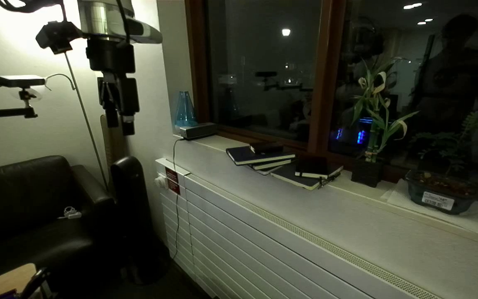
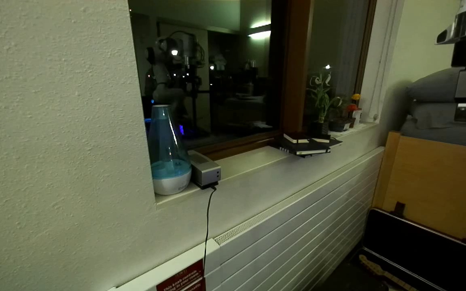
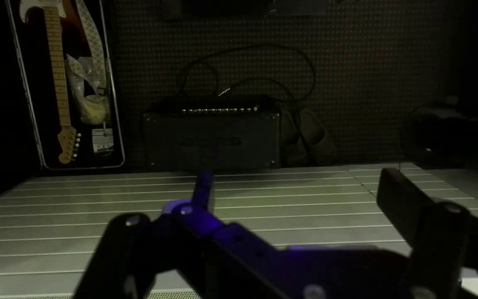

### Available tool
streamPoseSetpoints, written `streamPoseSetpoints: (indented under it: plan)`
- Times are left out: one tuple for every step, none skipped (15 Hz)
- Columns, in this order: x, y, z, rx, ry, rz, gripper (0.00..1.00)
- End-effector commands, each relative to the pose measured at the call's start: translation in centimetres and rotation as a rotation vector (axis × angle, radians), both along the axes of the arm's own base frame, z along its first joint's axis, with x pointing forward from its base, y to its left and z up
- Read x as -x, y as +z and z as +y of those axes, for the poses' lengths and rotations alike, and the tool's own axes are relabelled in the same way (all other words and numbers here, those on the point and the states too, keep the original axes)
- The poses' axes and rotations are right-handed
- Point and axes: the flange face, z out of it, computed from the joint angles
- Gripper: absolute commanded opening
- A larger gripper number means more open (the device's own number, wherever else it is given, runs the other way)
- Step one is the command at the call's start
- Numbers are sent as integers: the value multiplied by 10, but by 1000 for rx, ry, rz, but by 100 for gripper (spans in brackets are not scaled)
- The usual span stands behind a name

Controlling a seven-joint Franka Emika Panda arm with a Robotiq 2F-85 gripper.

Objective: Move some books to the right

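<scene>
Atop the windowsill (image 2: 249, 159) lie your overlapping books (image 1: 288, 171), while your gripper (image 3: 297, 177) hangs well apart on the windowsill's room side, jaws spread with nothing between them, so your reach should probably run across toward the windowsill, then down.

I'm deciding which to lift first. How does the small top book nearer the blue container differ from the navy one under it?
The small book is clearly smaller than the navy book. The small book lies uncovered on top; the navy book is partly hidden beneath it. Both lie flat and have dark covers.
</scene>
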Motion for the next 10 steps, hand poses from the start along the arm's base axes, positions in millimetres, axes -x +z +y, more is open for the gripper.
streamPoseSetpoints:
  plan:
    - [0, 1, 0, 0, 0, 1, 100]
    - [0, 1, 0, 0, 0, 1, 100]
    - [0, 1, 0, 0, 0, 1, 100]
    - [0, 1, 0, 0, 0, 1, 100]
    - [-5, 0, -1, 6, -7, -2, 100]
    - [-13, -1, -2, 6, -12, 2, 100]
    - [-21, -2, -4, 12, -17, 0, 100]
    - [-31, -1, -5, 17, -20, -5, 100]
    - [-47, -1, -7, 20, -26, -9, 100]
    - [-62, -1, -8, 17, -29, -12, 100]
